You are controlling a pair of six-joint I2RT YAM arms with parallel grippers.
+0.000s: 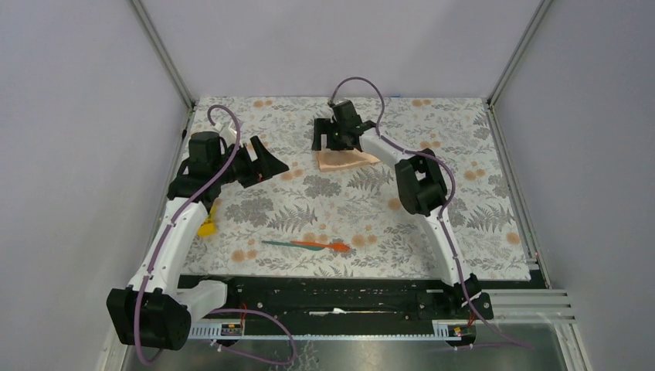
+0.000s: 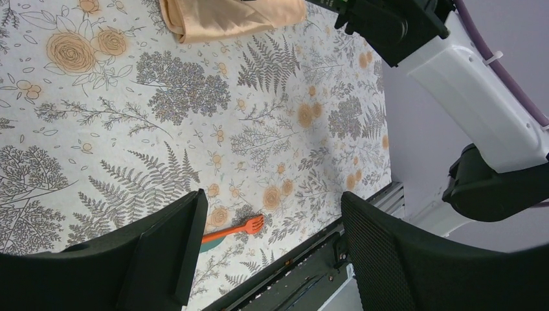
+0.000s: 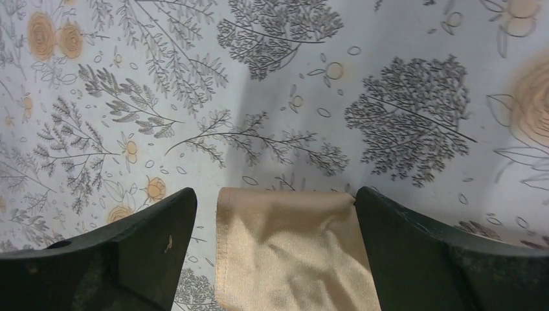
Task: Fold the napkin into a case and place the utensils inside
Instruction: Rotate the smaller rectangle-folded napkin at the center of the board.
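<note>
Napkin [image 3: 291, 253] lies folded between spread jaws of right gripper [image 3: 275, 194], unclamped, likely set for next fold; left gripper [image 2: 273, 197] hovers empty, jaws apart.

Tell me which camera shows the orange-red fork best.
The top external view: the orange-red fork lies with its whole length visible, though small. The left wrist view shows its tined end larger, but the handle is hidden behind a finger of the left gripper. The right wrist view does not show it.

Even, diffuse light; faint shadow band across tablecloth [image 3: 259, 97] in right wrist view; near fingers [image 3: 97, 259] dark, slightly soft.
</note>
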